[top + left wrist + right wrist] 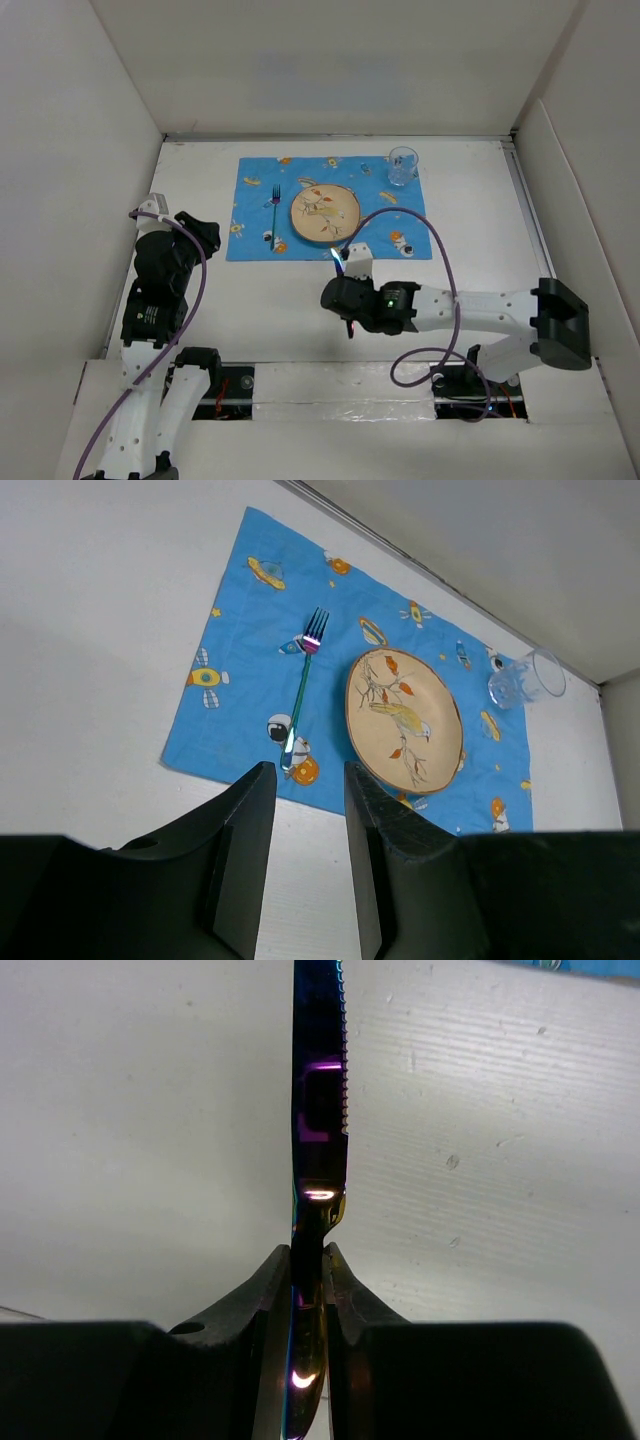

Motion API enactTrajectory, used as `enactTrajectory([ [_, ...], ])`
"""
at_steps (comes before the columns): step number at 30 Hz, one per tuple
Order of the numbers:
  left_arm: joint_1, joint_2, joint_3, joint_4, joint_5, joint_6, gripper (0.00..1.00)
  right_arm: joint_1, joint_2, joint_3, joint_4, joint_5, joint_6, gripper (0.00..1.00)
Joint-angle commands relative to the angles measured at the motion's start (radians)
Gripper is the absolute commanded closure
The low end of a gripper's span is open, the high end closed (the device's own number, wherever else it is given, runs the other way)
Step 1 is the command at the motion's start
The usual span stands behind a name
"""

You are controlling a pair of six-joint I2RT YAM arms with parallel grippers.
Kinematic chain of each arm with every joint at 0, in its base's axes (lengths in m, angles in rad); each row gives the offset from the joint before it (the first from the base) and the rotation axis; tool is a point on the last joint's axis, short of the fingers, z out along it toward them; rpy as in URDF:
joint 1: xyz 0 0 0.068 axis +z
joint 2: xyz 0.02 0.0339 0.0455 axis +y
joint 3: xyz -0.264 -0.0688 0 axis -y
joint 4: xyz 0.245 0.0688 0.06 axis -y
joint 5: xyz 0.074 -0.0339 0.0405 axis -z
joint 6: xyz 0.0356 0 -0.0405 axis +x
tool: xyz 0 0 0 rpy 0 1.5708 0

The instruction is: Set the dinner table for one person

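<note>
The right jaws were clamped on an iridescent knife at centre frame over the bench; the left jaws stood partly open, empty, at left.

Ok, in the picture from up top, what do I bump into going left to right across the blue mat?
fork → plate → glass

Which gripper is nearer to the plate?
Right. The right gripper, holding the knife, is just short of the plate; the left gripper is left of the placemat.
</note>
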Motion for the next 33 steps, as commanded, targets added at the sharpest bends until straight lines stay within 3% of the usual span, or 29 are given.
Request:
enactTrajectory([
  [1,-0.005,-0.001,0.036,0.041,0.005,0.014,0.69,-0.053,-0.057,0.044,0.006,0.044,-0.079,1.0],
  [9,-0.005,-0.007,0.031,0.041,0.006,0.014,0.69,-0.334,-0.077,0.096,0.186,-0.029,-0.349,1.0],
  [18,-0.005,-0.001,0.034,0.038,0.005,0.022,0.69,-0.681,0.187,0.265,0.341,-0.268,-0.562,1.0],
  [26,-0.005,0.006,0.036,0.033,0.005,0.028,0.69,-0.796,0.406,0.431,0.312,-0.376,-0.635,1.0],
  [33,-0.005,0.023,0.04,0.03,0.004,0.027,0.69,-0.837,0.517,0.475,0.306,-0.401,-0.652,1.0],
])
